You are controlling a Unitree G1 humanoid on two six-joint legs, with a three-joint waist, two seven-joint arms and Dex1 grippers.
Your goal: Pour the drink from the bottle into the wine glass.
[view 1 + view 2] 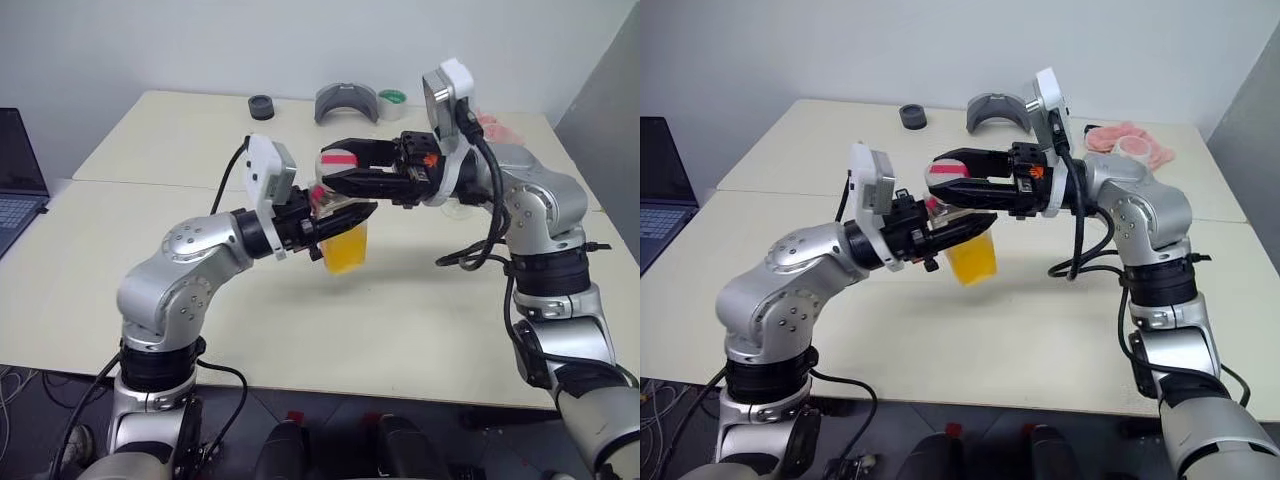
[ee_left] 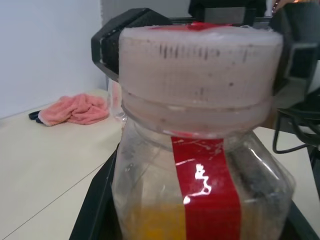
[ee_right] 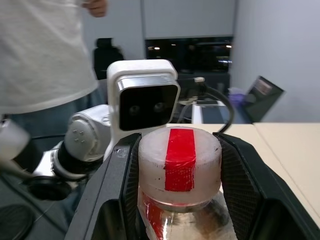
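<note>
At frame centre, the left gripper point(image 1: 335, 222) clamps the bottle point(image 1: 343, 240), orange drink point(image 1: 347, 251) filling its lower part; the right gripper point(image 1: 335, 170) pinches its white, red-striped cap point(image 3: 179, 164).

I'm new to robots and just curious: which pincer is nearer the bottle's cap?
Right. The right pincer has its fingers on either side of the cap, while the left pincer grips the bottle lower, around its body.

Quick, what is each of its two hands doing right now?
Left tool: closed on the bottle.
Right tool: closed around the bottle's cap.
</note>
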